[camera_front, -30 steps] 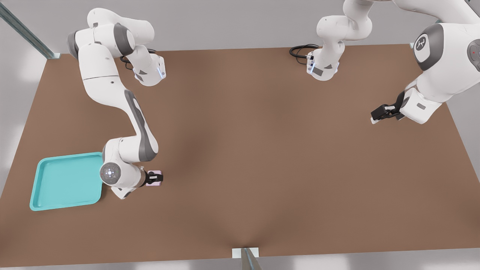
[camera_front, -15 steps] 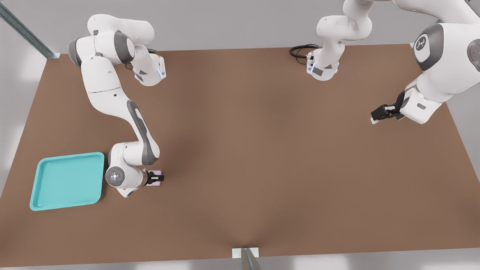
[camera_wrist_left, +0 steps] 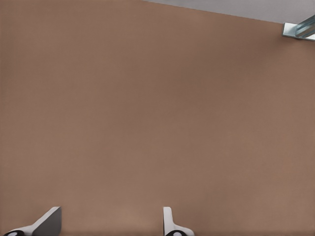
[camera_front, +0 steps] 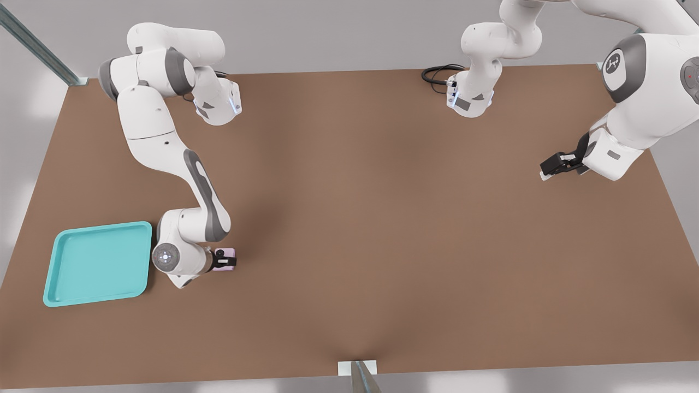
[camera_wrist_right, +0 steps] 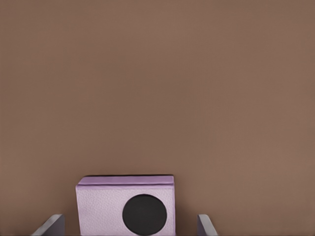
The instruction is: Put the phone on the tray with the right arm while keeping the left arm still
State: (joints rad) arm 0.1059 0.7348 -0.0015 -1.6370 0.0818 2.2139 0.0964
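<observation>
Down low over the brown table (camera_front: 382,218), the gripper (camera_front: 224,261) is straddling the phone (camera_wrist_right: 125,209), its fingers (camera_wrist_right: 49,225) standing apart on either side without touching it. Lying flat, the phone is showing a black lens face-up. The tray (camera_front: 54,267) is sitting beyond the right arm's wrist (camera_front: 165,256), towards the front view's left.
</observation>
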